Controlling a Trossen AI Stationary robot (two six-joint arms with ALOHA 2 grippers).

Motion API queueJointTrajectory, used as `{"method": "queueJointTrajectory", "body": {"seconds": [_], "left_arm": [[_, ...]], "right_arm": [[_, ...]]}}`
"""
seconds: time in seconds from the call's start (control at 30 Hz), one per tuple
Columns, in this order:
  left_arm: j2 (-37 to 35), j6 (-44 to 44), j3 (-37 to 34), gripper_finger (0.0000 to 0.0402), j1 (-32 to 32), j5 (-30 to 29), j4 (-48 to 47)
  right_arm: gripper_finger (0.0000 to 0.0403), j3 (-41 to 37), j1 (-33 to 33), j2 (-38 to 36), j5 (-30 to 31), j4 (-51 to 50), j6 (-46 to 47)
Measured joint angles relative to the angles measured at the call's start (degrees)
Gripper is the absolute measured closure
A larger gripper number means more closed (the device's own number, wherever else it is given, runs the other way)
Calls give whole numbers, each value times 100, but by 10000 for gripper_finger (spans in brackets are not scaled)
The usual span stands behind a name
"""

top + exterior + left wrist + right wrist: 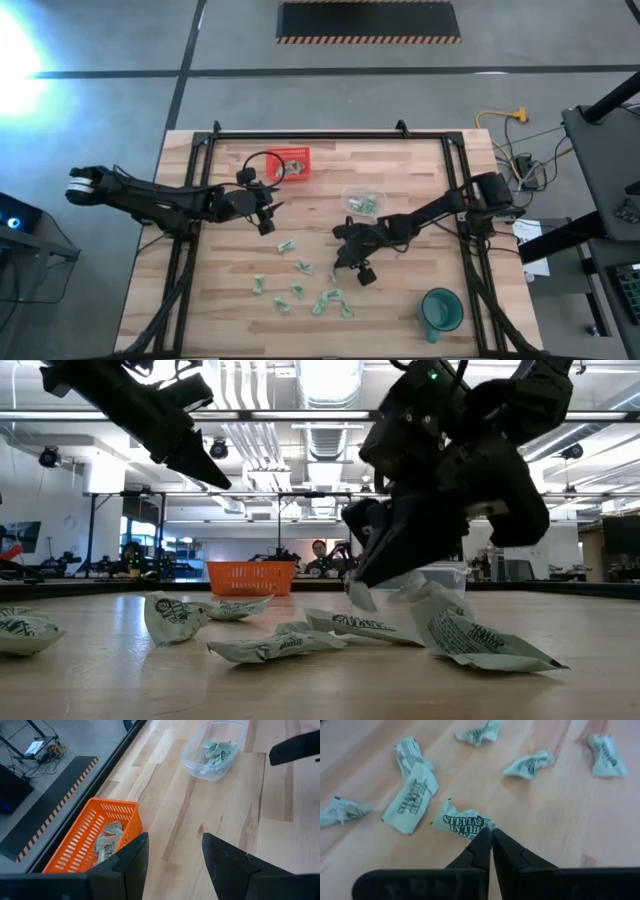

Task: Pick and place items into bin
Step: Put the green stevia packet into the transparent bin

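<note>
Pinching the edge of one pale green packet [462, 824], the right gripper [491, 836] is pressing its jaws together down at the desk [400, 300], fingertips meeting right at the wrapper's crinkled rim. The right arm is reaching in from the desk's right side, folded low and angled toward the middle, wrist tipped steeply down over the scatter of packets [300, 290] lying on the near half of the wood. In the low view its dark bulk is hanging just above several of the wrappers, with one pale corner caught beneath it.

The left gripper [266, 222] is hovering with its jaws partly open and nothing between them, held above the desk just beside the orange basket [90, 837], which is already holding a packet. The left arm is stretching in nearly level from the left edge. A clear tub [215, 750] with more green wrappers is sitting near the desk's centre, and a teal mug [440, 310] is standing at the near right corner.
</note>
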Motion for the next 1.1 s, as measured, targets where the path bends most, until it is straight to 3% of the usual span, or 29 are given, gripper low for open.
{"method": "queueJointTrajectory", "body": {"seconds": [0.23, 0.33, 0.53, 0.67, 0.83, 1.1], "left_arm": [[1, 7, 0, 233, 0, -1, -4], [1, 7, -2, 233, 0, 0, -11], [1, 7, -2, 233, 0, 1, -7], [1, 7, -2, 233, 0, 1, -7], [1, 4, -13, 233, 0, 0, 4], [3, 1, -160, 233, -2, 0, 229]], "right_arm": [[394, 0, 0, -548, 738, -396, -146], [394, 1, 2, -872, 1737, -778, -148], [394, -26, -4, -1502, 4343, -1767, 387], [394, -95, -4, -1819, 5451, -2478, 1035], [394, -241, -101, -2029, 5991, -3093, 1834], [394, -317, -309, -1939, 5799, -3346, 2132]]}}
